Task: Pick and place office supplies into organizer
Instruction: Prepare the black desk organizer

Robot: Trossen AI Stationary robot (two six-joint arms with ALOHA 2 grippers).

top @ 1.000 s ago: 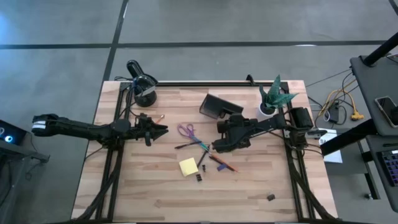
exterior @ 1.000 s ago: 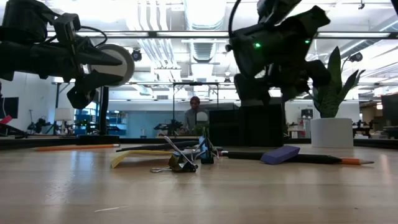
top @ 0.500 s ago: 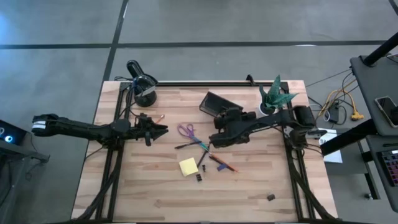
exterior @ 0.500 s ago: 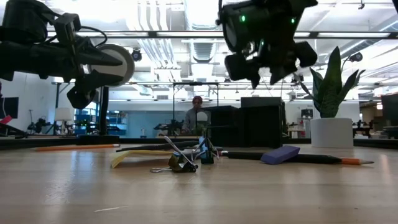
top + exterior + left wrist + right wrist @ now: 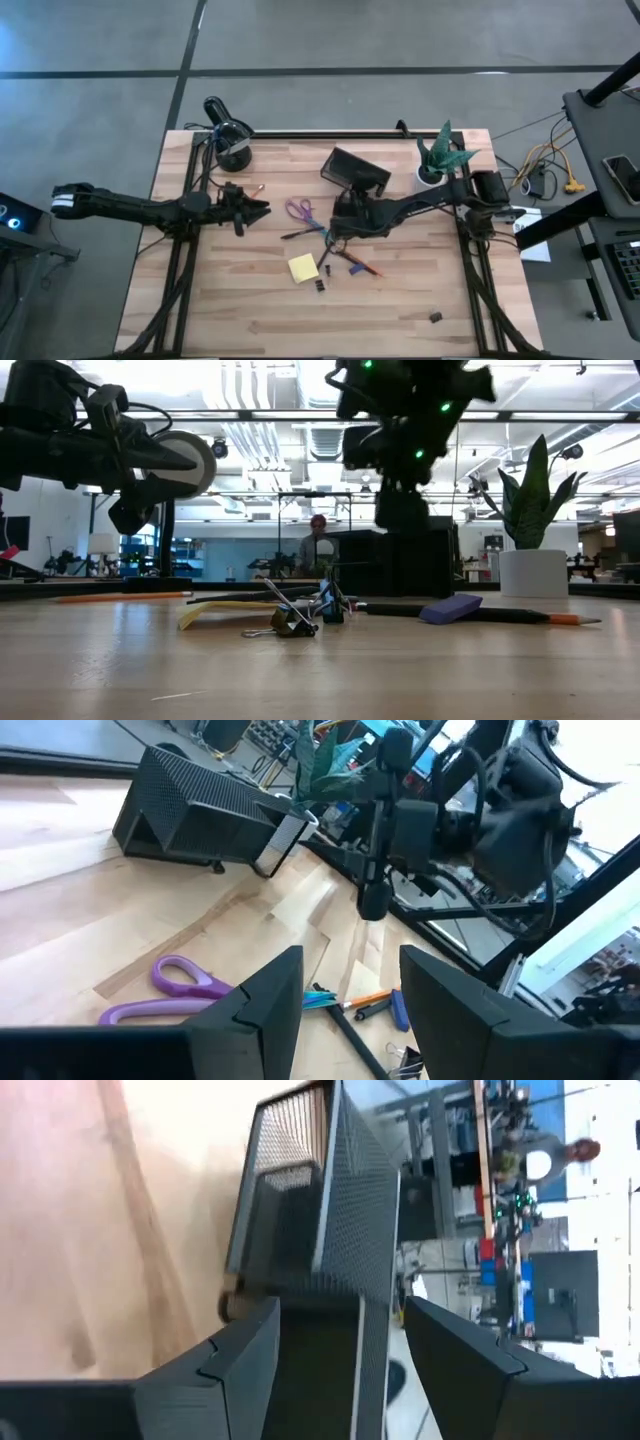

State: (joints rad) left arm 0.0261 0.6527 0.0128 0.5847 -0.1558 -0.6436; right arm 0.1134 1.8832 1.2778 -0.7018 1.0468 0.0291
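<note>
- Nearest the front edge of the table [image 5: 250, 320] lies one small black clip [image 5: 436, 318], alone and well apart from the other things.
- Further in, near the middle, the yellow sticky-note pad [image 5: 303, 268] lies flat on the wood, with a tiny black clip [image 5: 320, 285] just beside its corner.
- Right of the pad there is a loose pile: a black pen [image 5: 325, 253], an orange pencil [image 5: 362, 265] and a small purple block [image 5: 451, 608] that sits tilted in the low view.
- The purple-handled scissors [image 5: 300, 209] lie beyond the pad, between the two arms, with the handles pointing away from the pile.
- The right gripper [image 5: 338, 222] hangs in the air above the far side of this pile, just in front of the organizer. Its two fingers [image 5: 240, 1355] stand wide apart and nothing is between them.
- The left gripper [image 5: 258, 209] hovers over the left part of the table, pointing at the scissors. Its fingers [image 5: 265, 1005] are parted with a clear gap, and it holds nothing.
- The organizer [image 5: 355, 171] is a dark mesh box, standing at an angle beyond the pile, toward the back of the table.
- At the back left corner stands a black desk lamp [image 5: 228, 135], and at the back right a green plant [image 5: 444, 152] in a white pot.
</note>
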